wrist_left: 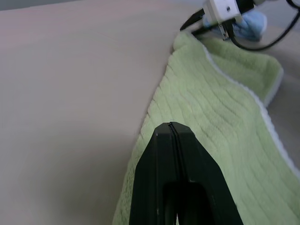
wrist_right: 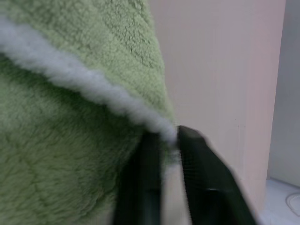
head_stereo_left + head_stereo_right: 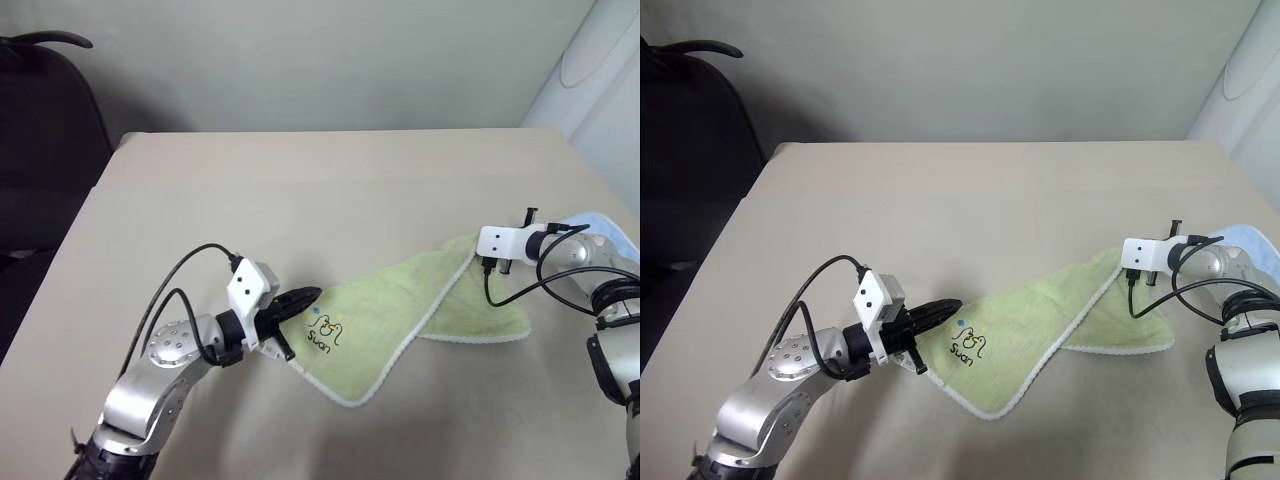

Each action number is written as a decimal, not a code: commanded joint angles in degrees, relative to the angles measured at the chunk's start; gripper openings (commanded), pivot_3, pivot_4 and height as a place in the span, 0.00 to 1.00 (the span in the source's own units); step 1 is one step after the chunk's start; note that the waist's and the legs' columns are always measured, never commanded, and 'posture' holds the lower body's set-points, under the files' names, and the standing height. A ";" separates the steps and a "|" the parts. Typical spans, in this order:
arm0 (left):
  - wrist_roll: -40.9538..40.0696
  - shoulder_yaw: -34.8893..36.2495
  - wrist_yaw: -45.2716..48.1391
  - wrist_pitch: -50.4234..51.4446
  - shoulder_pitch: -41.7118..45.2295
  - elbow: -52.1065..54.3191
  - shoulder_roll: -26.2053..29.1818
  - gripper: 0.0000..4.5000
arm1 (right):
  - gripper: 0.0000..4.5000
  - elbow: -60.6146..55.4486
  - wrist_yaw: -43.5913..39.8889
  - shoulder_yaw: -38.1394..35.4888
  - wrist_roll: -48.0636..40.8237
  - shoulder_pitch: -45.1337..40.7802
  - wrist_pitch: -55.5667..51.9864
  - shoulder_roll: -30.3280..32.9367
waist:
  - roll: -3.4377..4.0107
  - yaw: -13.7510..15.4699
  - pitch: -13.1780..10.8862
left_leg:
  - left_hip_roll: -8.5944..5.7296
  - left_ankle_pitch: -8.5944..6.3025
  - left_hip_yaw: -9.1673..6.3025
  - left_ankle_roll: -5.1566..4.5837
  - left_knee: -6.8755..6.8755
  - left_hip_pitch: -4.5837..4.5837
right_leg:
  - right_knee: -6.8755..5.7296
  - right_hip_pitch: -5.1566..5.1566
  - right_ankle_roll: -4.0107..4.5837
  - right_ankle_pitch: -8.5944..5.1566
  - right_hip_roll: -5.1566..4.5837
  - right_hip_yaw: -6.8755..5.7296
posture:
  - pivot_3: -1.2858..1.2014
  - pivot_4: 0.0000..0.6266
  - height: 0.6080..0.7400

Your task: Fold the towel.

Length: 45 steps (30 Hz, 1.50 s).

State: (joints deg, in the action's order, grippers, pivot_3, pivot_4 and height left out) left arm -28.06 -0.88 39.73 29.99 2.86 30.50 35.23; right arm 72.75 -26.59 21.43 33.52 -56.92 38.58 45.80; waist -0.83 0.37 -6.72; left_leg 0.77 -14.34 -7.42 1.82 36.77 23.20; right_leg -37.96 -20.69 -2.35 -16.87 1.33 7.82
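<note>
Right hand pinches towel edge, table beyond bare.

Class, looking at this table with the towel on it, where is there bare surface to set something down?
The far half of the table, beyond the towel, is bare, as is the left side by the chair. The near right is crowded: towel, blue cloth.

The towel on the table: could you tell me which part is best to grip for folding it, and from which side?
The towel is best gripped at its corners, each from its own outer side: the white edging there gives a thin lip. The left gripper is shut empty beside the corner near the logo; the right gripper pinches the far edging corner, beside the blue cloth.
</note>
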 commanded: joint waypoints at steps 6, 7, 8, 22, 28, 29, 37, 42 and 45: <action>1.20 -0.14 13.42 -5.40 -0.04 4.91 11.56 0.00 | 0.01 -2.93 1.34 -1.85 -2.26 0.67 3.21 2.35 | 0.01 0.07 -0.01 | 0.00 0.00 0.00 0.01 -0.06 0.05 | 0.00 -0.06 0.02 0.00 -0.02 0.00 | 0.52 0.24 1.00; 0.68 -0.28 15.46 -5.79 0.25 5.23 12.81 0.00 | 0.01 -3.31 1.07 -2.20 -2.76 1.05 3.50 2.69 | 0.01 0.10 -0.01 | 0.00 0.00 0.00 0.01 -0.07 0.09 | 0.00 -0.10 0.02 0.01 -0.02 -0.01 | 0.52 0.24 1.00; 0.21 -0.21 16.71 -5.98 0.30 5.62 13.65 0.00 | 0.01 -3.68 0.78 -2.47 -3.20 1.37 3.77 3.01 | 0.01 0.14 -0.01 | 0.00 0.01 0.00 0.02 -0.08 0.10 | 0.00 -0.11 0.02 0.01 -0.03 -0.02 | 0.52 0.24 1.00; 13.48 -18.88 26.96 -16.93 5.85 3.28 13.34 0.99 | 0.00 -14.87 -3.81 -8.00 -11.05 9.62 3.48 7.77 | 0.06 0.13 -0.03 | 0.01 0.02 -0.02 0.04 -0.14 0.22 | 0.03 -0.24 0.02 0.01 -0.10 -0.05 | 0.52 0.24 1.00; 22.04 -23.80 25.41 -22.61 8.17 -2.80 10.10 0.99 | 0.00 -20.59 -5.66 -10.20 -13.87 13.62 1.49 8.85 | 0.07 0.11 -0.02 | 0.02 0.02 -0.02 0.03 -0.13 0.26 | 0.05 -0.25 0.02 0.01 -0.12 -0.05 | 0.52 0.24 1.00; 22.43 -24.07 25.29 -22.61 8.19 -3.18 9.59 0.99 | 0.00 -21.46 -5.90 -10.52 -14.21 14.32 1.19 9.04 | 0.07 0.11 -0.02 | 0.02 0.02 -0.02 0.03 -0.14 0.27 | 0.05 -0.25 0.02 0.01 -0.12 -0.05 | 0.52 0.24 1.00; 23.72 -25.94 26.97 -22.66 7.83 -5.15 8.49 0.72 | 0.00 -25.61 -6.52 -12.02 -15.18 17.20 -1.29 9.16 | 0.07 0.12 -0.02 | 0.02 0.02 -0.03 0.03 -0.14 0.28 | 0.05 -0.26 0.02 0.01 -0.12 -0.05 | 0.52 0.24 1.00; 23.45 -24.94 25.76 -22.28 8.28 -6.05 6.83 0.29 | 0.00 -26.64 -6.66 -12.36 -15.64 17.70 -2.01 8.86 | 0.07 0.11 -0.02 | 0.03 0.02 -0.03 0.03 -0.13 0.28 | 0.05 -0.25 0.01 0.01 -0.12 -0.05 | 0.52 0.24 1.00; 22.10 -24.10 25.80 -22.31 7.83 -5.63 6.45 0.04 | 0.00 -26.56 -6.56 -12.44 -15.64 17.74 -2.21 8.82 | 0.07 0.09 -0.02 | 0.03 0.02 -0.03 0.03 -0.13 0.28 | 0.05 -0.25 0.01 0.01 -0.12 -0.05 | 0.52 0.24 1.00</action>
State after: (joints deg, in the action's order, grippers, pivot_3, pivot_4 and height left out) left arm -4.83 -26.39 65.81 8.28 10.87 23.94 41.81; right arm 47.50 -33.12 10.88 19.29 -38.93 36.43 53.55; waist -0.75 0.46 -6.74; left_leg 0.79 -14.32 -7.45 1.85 36.64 23.47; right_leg -37.91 -20.94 -2.33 -16.86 1.21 7.78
